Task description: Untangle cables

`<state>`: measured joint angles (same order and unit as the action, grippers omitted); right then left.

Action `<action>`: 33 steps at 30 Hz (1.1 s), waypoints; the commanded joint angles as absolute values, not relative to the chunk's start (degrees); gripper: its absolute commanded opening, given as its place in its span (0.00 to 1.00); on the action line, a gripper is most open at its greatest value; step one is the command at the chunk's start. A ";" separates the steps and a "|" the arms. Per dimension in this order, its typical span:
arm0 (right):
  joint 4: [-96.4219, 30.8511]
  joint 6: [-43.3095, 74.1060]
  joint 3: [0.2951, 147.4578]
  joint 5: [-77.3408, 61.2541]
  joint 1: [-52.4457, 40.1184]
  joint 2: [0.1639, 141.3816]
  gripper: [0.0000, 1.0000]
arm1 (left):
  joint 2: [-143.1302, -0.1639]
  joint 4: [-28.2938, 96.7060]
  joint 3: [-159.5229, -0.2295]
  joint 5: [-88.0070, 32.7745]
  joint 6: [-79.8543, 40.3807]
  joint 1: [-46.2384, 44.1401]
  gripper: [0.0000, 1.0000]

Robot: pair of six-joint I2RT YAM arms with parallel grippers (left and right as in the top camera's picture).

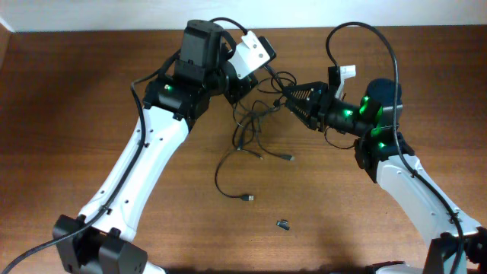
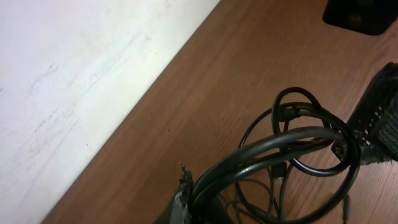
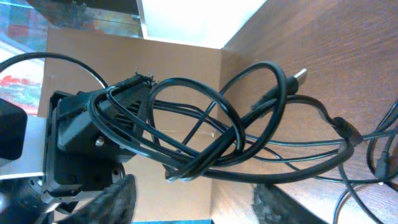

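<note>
Clenching the cables (image 1: 255,122) in the left hand (image 3: 138,84), holding their knot (image 3: 230,134) off the desk (image 1: 76,91) for loosening; closing the right hand (image 1: 290,97) beside the knot, seemingly gripping nothing.

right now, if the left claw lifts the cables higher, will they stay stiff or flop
Likely floppy: the cables sag in loose loops from the left claw to the table. Probably light, being thin cords. The crossed loops would likely drag along together rather than separate.
</note>
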<state>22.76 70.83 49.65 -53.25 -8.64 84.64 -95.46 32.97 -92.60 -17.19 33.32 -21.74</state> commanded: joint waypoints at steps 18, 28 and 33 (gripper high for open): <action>23.38 72.97 49.82 -47.92 -8.51 84.55 0.32 | -94.91 33.34 -93.84 -18.28 36.93 -27.22 0.00; 22.33 71.79 49.82 -46.30 -8.51 84.55 0.04 | -94.91 34.39 -93.84 -18.26 36.91 -27.38 0.00; 22.79 63.37 49.82 -51.31 -8.67 84.55 0.04 | -94.91 33.93 -93.84 -18.26 36.45 -27.38 0.00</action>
<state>22.17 70.63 49.65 -47.79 -8.64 84.64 -95.46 34.30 -92.60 -17.19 36.05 -27.00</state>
